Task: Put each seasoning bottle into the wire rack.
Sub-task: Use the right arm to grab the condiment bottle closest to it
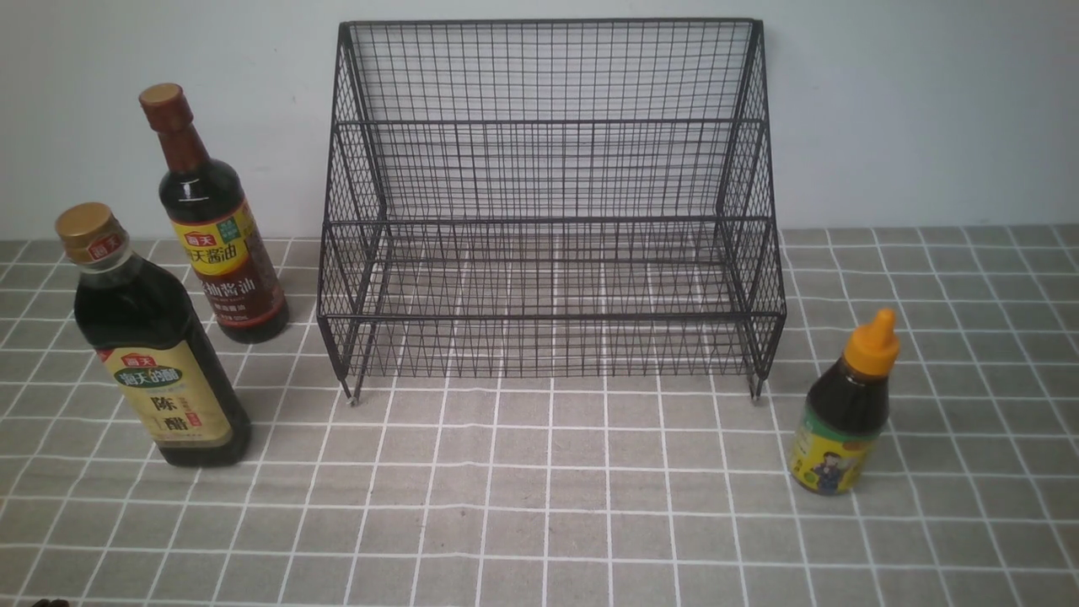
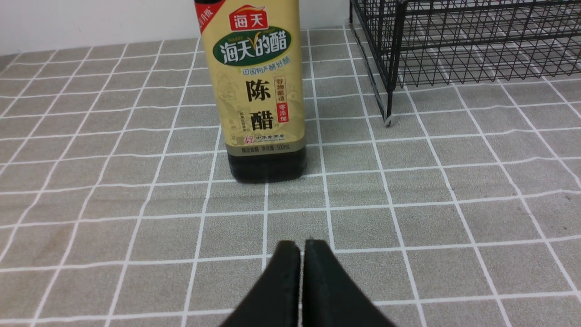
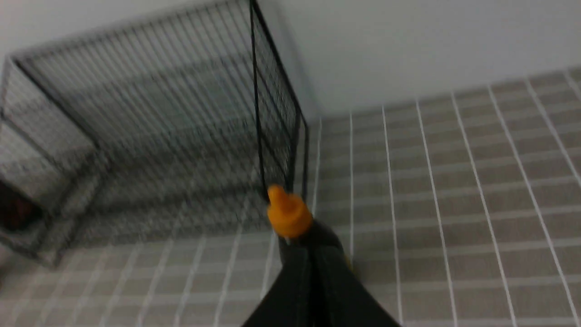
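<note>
1. The wire rack (image 1: 552, 317) is black mesh with two stepped tiers, a tall back, sloping sides and short feet. It stands mid-table on the grey checked cloth (image 1: 548, 506), its back at the pale wall (image 1: 927, 110). Its front is open above low rails, and a broad stretch of cloth lies before it.
2. The wide gold-capped bottle (image 1: 156, 346) holds dark liquid and has a beige label with a green band. It stands upright on the cloth left of the rack, nearest the camera, well apart from the rack's left front foot.
3. The tall slim brown-capped bottle (image 1: 215, 228) has a yellow and red label. It stands upright behind the wide one, just beside the rack's left side, with a narrow gap between them.
4. The small orange-nozzle bottle (image 1: 843, 413) has a yellow label. It stands upright right of the rack, near its right front foot, with free cloth on its far side.
5. The left gripper (image 2: 302, 245) has its fingers pressed together and holds nothing. It sits low over the cloth, facing the wide bottle with bare cloth between them.
6. The right gripper (image 3: 312, 254) is seen blurred. Its fingers are closed together on nothing, in front of the small bottle's shoulder.
</note>
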Robot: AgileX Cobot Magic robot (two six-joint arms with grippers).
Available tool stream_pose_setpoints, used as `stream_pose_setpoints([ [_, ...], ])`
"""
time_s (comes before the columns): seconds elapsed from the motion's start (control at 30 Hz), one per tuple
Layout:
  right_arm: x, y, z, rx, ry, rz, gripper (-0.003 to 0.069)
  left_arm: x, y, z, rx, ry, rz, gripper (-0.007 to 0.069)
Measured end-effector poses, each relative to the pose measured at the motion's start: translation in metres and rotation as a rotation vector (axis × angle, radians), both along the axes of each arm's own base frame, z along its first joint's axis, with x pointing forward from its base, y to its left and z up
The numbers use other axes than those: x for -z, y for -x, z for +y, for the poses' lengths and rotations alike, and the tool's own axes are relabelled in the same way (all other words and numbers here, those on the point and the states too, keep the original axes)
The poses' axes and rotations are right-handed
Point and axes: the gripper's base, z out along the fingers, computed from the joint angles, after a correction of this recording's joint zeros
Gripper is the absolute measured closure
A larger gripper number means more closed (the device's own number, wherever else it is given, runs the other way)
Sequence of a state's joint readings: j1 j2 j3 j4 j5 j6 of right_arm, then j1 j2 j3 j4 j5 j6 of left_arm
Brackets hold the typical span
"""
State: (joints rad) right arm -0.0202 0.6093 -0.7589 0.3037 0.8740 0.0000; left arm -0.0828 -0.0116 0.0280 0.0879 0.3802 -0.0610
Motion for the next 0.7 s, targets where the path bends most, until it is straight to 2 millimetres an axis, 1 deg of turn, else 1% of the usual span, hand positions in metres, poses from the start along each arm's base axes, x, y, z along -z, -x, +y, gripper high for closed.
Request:
stream_pose_setpoints([
  [0.03, -0.001, -0.015, 0.001, -0.037, 0.032, 0.108, 0.0671, 0.0, 0.0, 0.0, 0.0, 0.0, 0.0, 0.0631],
  [0.1, 0.001, -0.038, 0.002, -0.085, 0.062, 0.251, 0.0668, 0.0, 0.0, 0.0, 0.0, 0.0, 0.0, 0.0631],
  [0.17, -0.002, -0.066, 0.002, -0.136, 0.096, 0.35, 0.0662, 0.0, 0.0, 0.0, 0.0, 0.0, 0.0, 0.0631],
  [0.2, 0.0, -0.071, 0.002, -0.147, 0.105, 0.367, 0.066, 0.0, 0.0, 0.0, 0.0, 0.0, 0.0, 0.0631],
  [0.27, -0.001, -0.102, 0.006, -0.215, 0.15, 0.428, 0.0652, 0.0, 0.0, 0.0, 0.0, 0.0, 0.0, 0.0631],
  [0.3, 0.001, -0.103, 0.007, -0.219, 0.15, 0.436, 0.0651, 0.0, 0.0, 0.0, 0.0, 0.0, 0.0, 0.0631],
  [0.33, 0.001, -0.115, 0.013, -0.248, 0.161, 0.449, 0.0646, 0.0, 0.0, 0.0, 0.0, 0.0, 0.0, 0.0631],
  [0.43, 0.005, -0.133, 0.028, -0.292, 0.178, 0.461, 0.0627, 0.0, 0.0, 0.0, 0.0, 0.0, 0.0, 0.0631],
  [0.47, 0.004, -0.133, 0.028, -0.289, 0.176, 0.46, 0.0624, 0.0, 0.0, 0.0, 0.0, 0.0, 0.0, 0.0631],
  [0.5, 0.006, -0.14, 0.036, -0.303, 0.193, 0.449, 0.0603, 0.0, 0.0, 0.0, 0.0, 0.0, 0.0, 0.0631],
  [0.57, 0.009, -0.149, 0.045, -0.307, 0.228, 0.419, 0.0556, 0.0, 0.0, 0.0, 0.0, 0.0, 0.0, 0.0631],
  [0.6, 0.01, -0.152, 0.047, -0.307, 0.246, 0.407, 0.0531, 0.0, 0.0, 0.0, 0.0, 0.0, 0.0, 0.0631],
  [0.63, 0.014, -0.158, 0.051, -0.304, 0.257, 0.394, 0.0477, 0.0, 0.0, 0.0, 0.0, 0.0, 0.0, 0.0631],
  [0.67, 0.016, -0.162, 0.053, -0.3, 0.258, 0.392, 0.0441, 0.0, 0.0, 0.0, 0.0, 0.0, 0.0, 0.0631],
  [0.7, 0.017, -0.162, 0.053, -0.301, 0.26, 0.392, 0.0432, 0.0, 0.0, 0.0, 0.0, 0.0, 0.0, 0.0631],
])
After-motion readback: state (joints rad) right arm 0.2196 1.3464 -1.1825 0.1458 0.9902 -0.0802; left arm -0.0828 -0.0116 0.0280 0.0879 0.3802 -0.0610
